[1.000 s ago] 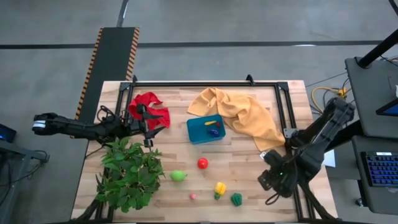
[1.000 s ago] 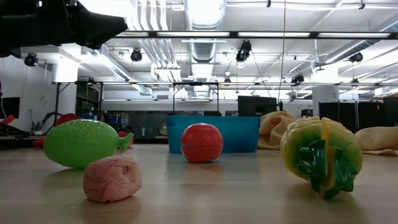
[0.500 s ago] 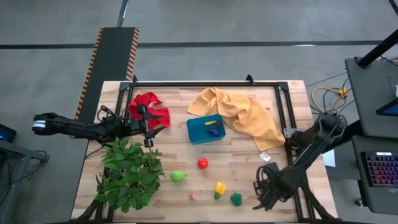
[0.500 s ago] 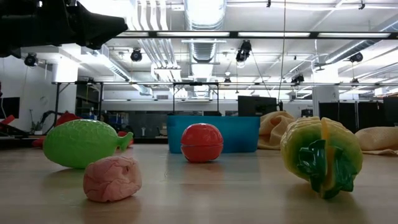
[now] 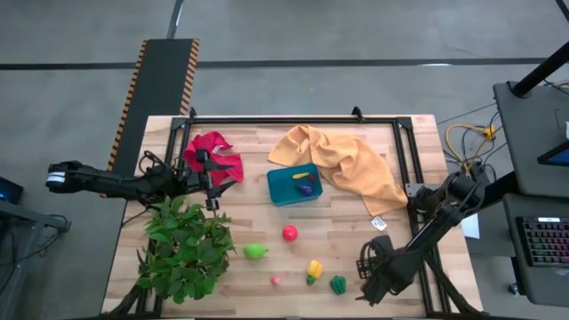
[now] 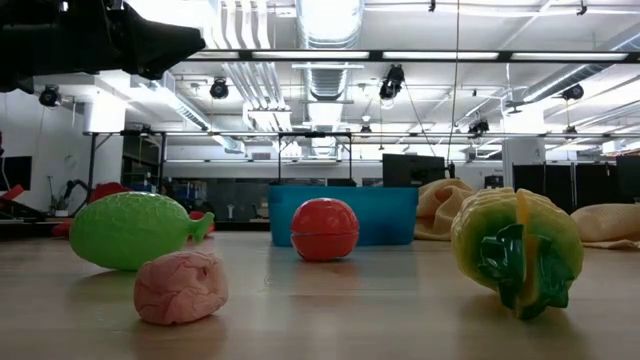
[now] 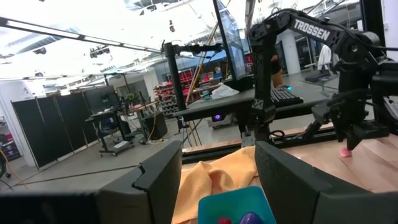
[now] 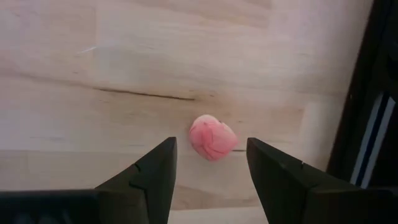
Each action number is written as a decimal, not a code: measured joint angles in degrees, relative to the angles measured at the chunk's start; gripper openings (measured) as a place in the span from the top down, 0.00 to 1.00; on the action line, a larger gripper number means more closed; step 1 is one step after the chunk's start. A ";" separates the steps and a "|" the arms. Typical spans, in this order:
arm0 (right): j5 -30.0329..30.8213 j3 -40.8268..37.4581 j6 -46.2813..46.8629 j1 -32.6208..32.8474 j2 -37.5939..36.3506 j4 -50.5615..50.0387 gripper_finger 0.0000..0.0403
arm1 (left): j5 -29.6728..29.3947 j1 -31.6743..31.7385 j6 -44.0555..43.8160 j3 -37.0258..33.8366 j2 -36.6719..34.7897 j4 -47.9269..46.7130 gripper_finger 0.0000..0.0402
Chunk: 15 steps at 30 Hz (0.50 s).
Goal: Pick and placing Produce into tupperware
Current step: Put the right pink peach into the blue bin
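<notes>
The teal tupperware [image 5: 283,189] stands mid-table with a purple piece [image 5: 305,188] and a yellow piece [image 5: 301,177] inside. On the table lie a red [image 5: 290,234], a light green [image 5: 255,252], a yellow [image 5: 314,268], a dark green [image 5: 338,284] and a small pink piece [image 5: 276,281]. My right gripper [image 5: 369,283] is open near the near right corner, just right of the dark green piece. Its wrist view shows a pink piece [image 8: 213,137] on the wood beyond the gap between its fingers [image 8: 211,158]. My left gripper [image 5: 213,178] is open and empty by the red cloth.
A big leafy plant [image 5: 182,249] fills the near left. A red cloth [image 5: 212,151] lies far left and a mustard-yellow cloth [image 5: 342,164] far right of the tupperware. A black frame rail [image 5: 413,160] runs along the table's right edge.
My right gripper has moved toward the table's near edge and a little left, ending beside the dark green piece. The produce and the tupperware have stayed where they were.
</notes>
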 joint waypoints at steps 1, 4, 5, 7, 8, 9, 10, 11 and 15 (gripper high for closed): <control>0.02 -0.05 0.00 0.00 0.25 0.17 0.54 | 0.00 0.00 0.00 0.00 -0.04 -0.06 0.53; 0.20 -0.36 0.00 0.14 0.81 0.20 0.54 | 0.00 0.00 0.00 0.00 0.02 -0.02 0.53; 0.42 -0.61 0.00 0.24 0.89 0.39 0.54 | -0.02 -0.02 0.00 0.00 0.02 -0.06 0.53; 0.44 -1.04 0.00 0.38 1.39 0.94 0.54 | -0.01 0.00 0.00 0.00 0.02 -0.07 0.53; 0.44 -1.37 0.00 0.55 1.57 1.45 0.54 | -0.01 -0.01 0.00 -0.01 0.02 -0.09 0.53; 0.44 -1.74 0.00 0.66 1.70 1.87 0.54 | -0.01 -0.01 0.00 -0.02 0.02 -0.09 0.53; 0.44 -2.11 0.00 0.80 1.74 2.50 0.54 | 0.00 -0.02 0.00 -0.02 0.01 -0.09 0.53; 0.42 -2.55 0.01 0.90 1.73 3.42 0.54 | -0.02 0.00 0.00 -0.02 -0.01 -0.09 0.53; 0.39 -3.97 0.26 1.18 1.70 6.23 0.54 | -0.01 0.00 0.00 -0.04 0.02 -0.13 0.53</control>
